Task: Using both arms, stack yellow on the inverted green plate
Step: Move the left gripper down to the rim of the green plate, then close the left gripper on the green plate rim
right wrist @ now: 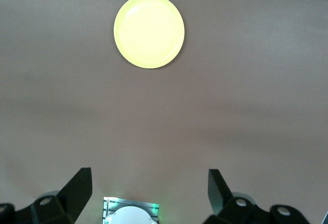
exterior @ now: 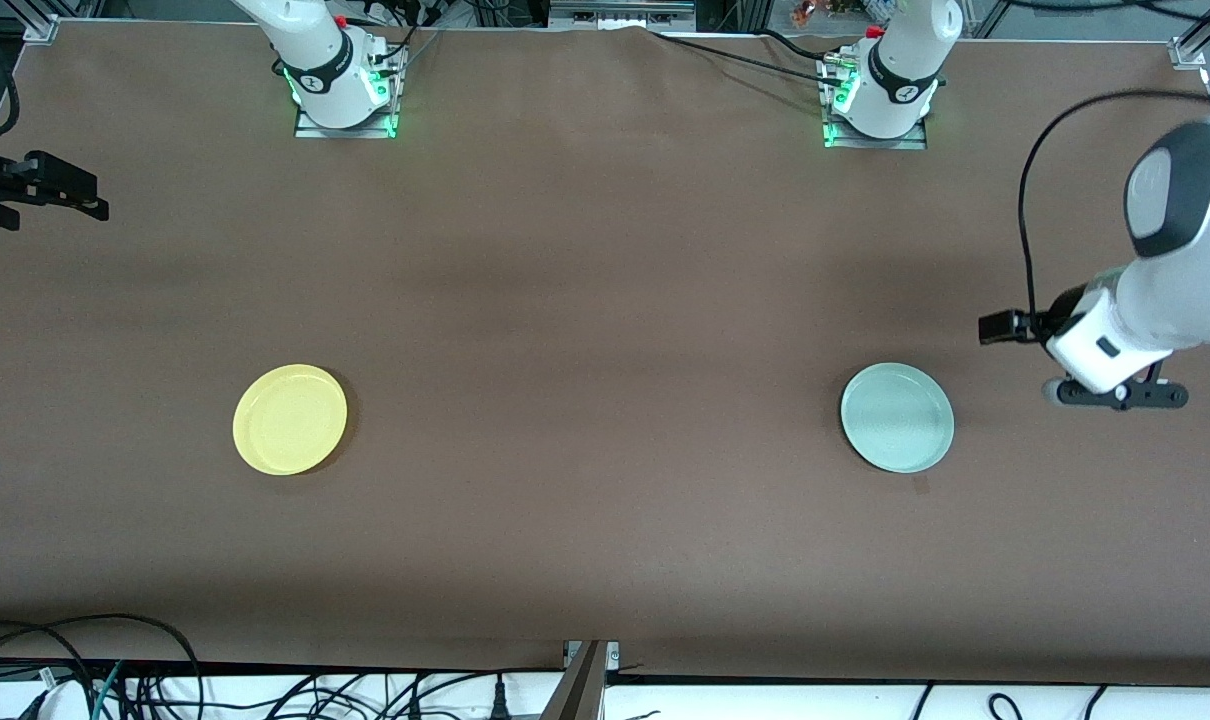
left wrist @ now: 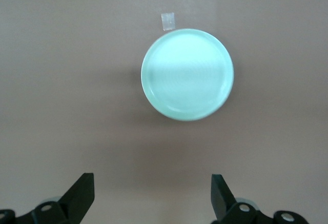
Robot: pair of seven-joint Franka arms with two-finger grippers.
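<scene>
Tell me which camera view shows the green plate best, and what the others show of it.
The left wrist view: the green plate fills a small part of it, rim and hollow clear, right side up. The front view shows it smaller, whole, toward the left arm's end of the table. The right wrist view misses it.

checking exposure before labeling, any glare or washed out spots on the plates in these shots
Front view: even light, yellow plate and green plate keep their colour, with soft shadows. Left wrist view: the green plate's centre is bleached pale. Right wrist view: the yellow plate is washed out, rim detail faint.
</scene>
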